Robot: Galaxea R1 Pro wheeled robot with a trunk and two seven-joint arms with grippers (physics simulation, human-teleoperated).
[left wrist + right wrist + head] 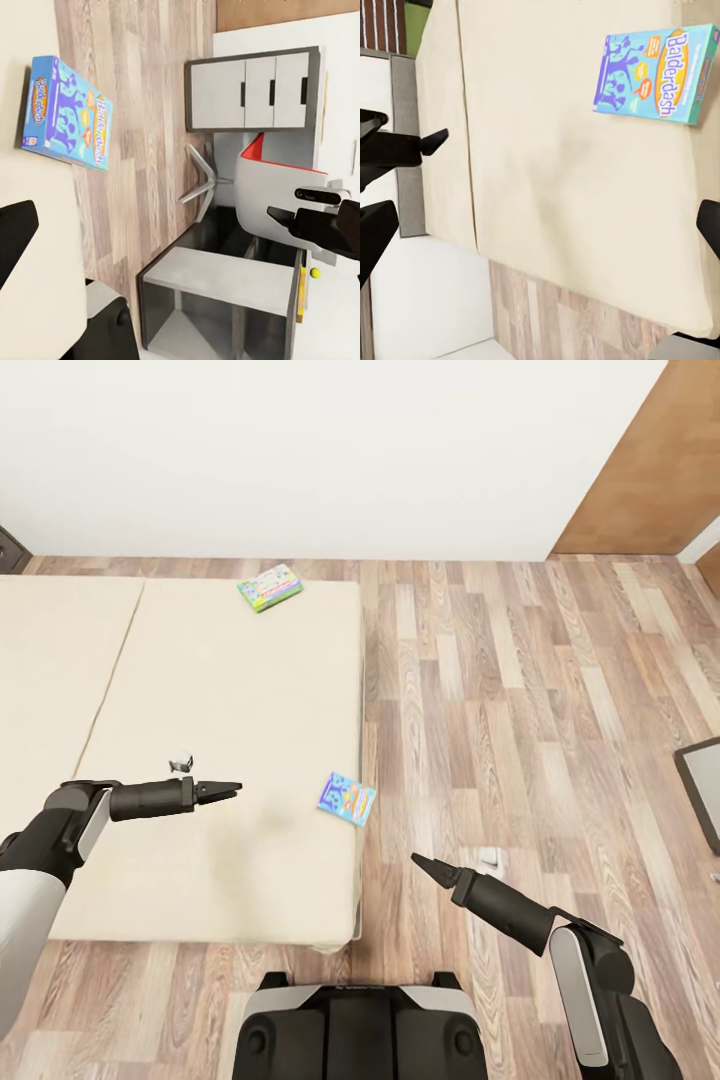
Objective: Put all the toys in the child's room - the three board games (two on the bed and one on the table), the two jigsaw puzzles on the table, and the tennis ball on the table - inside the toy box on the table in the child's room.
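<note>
Two board games lie on the cream bed (pixel 200 690). A green one (pixel 270 587) rests near the bed's far edge by the wall. A blue Balderdash box (pixel 347 798) (pixel 67 112) (pixel 656 73) sits at the bed's right edge. My left gripper (pixel 232 791) hovers open over the bed, left of the blue box and apart from it. Off the bed's right side, my right gripper (pixel 420 860) hangs open over the floor, below the blue box. A small yellow ball (pixel 316 273) shows by the grey table (pixel 225 277). The toy box and puzzles are out of view.
Wood floor (pixel 540 710) stretches right of the bed. A dark-framed furniture corner (pixel 700 790) pokes in at the right edge, and a brown door (pixel 650 460) stands at the back right. A white and red chair (pixel 277 187) and a grey cabinet (pixel 251 90) stand near the table.
</note>
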